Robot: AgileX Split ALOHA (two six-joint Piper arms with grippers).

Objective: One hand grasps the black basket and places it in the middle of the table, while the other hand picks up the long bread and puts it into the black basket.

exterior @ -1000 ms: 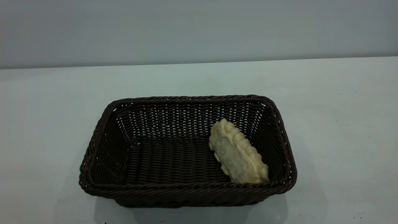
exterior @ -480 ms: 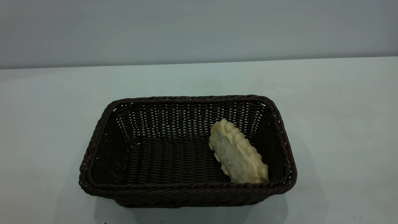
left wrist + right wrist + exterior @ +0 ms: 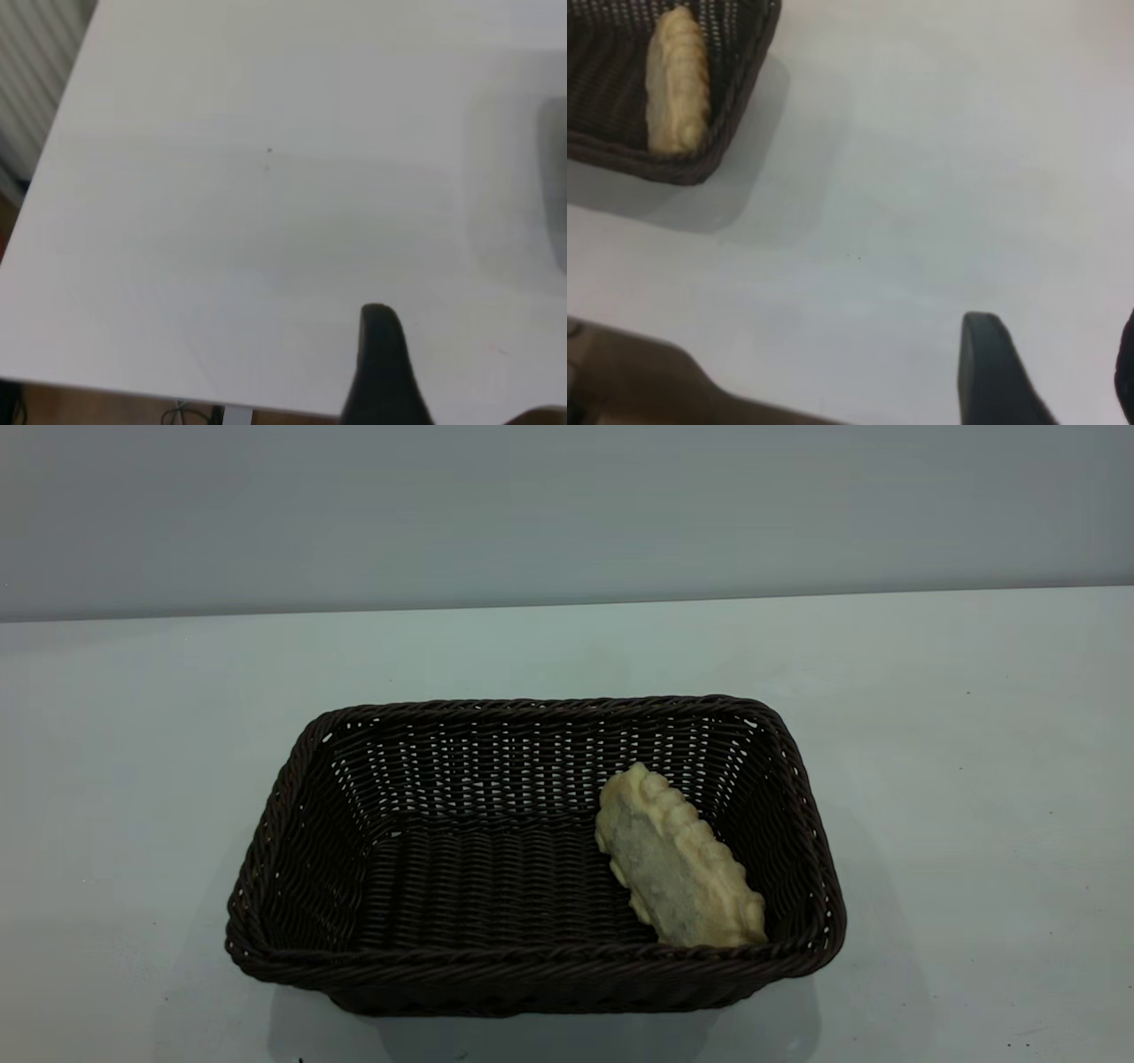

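Nothing has moved since the earlier frames: the black basket (image 3: 532, 961) and the long bread (image 3: 678, 868) sit in the same spots, and no arm has come into the exterior view

The black basket stands upright near the middle of the bench (image 3: 974, 779), its long side facing the camera and its braided rim all the way round. The long bread is inside it, in the right-hand part, running diagonally from the far wall toward the near right corner. It is tipped on its side, with the pale floury underside turned up and left and the ridged edge against the right wall. The rest of the basket floor is bare weave

Right wrist view: the right claw (image 3: 1056, 354) hangs over bare bench, well apart from the basket (image 3: 740, 84). Its fingers (image 3: 992, 372) are spread, one dark tip in view and the other at the frame edge, with nothing between them. The bread (image 3: 678, 84) shows inside the basket corner, ridged side up in this view. The basket casts a shadow on the bench (image 3: 921, 177)

Left wrist view: the left claw (image 3: 390, 372) is over bare bench (image 3: 266, 221) close to the bench edge, holding nothing visible; can't tell if it is spread or pressed together. A blurred dark shape at the frame edge is too unclear to name

A grey wall (image 3: 567, 505) runs behind the bench
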